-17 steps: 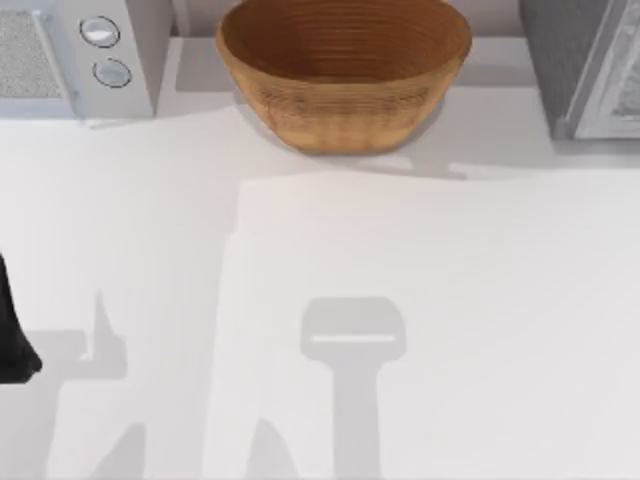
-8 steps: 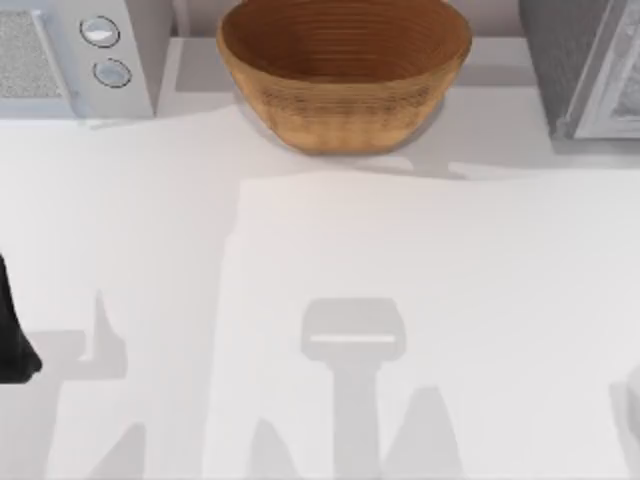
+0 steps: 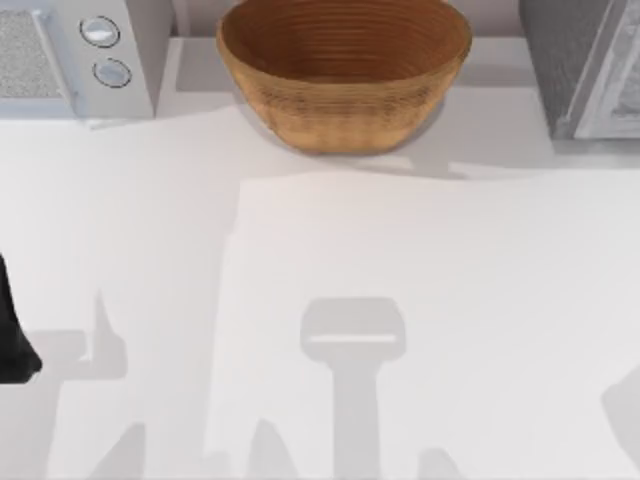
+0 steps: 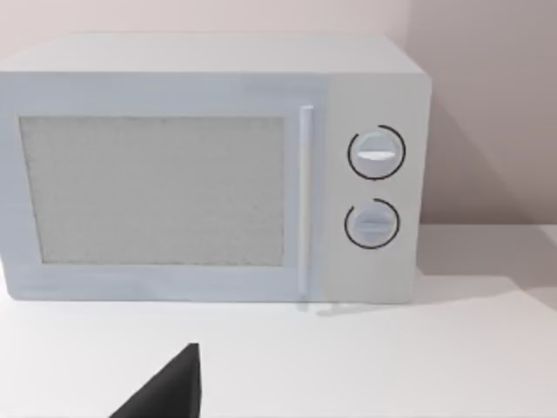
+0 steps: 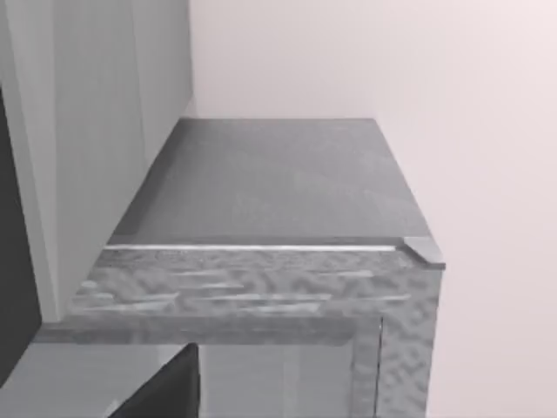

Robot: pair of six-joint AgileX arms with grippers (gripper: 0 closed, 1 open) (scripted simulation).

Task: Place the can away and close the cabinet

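Left arm (image 3: 14,335) is sitting at the table's (image 3: 300,250) left edge, its wrist camera facing the microwave (image 4: 209,165) at far left. Right wrist camera is looking across the grey cabinet (image 5: 270,218) at far right. Can't tell either gripper's state. No can anywhere, so its place is unknown. Risk: right arm clipping the cabinet or nearby basket (image 3: 345,70) while approaching.

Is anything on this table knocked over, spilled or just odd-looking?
Nothing looks spilled, tipped or broken. The wicker basket sits upright at the back, the microwave stands square with its door shut, and the grey cabinet is at the back right. One oddity: the job concerns a can, yet the table carries none.
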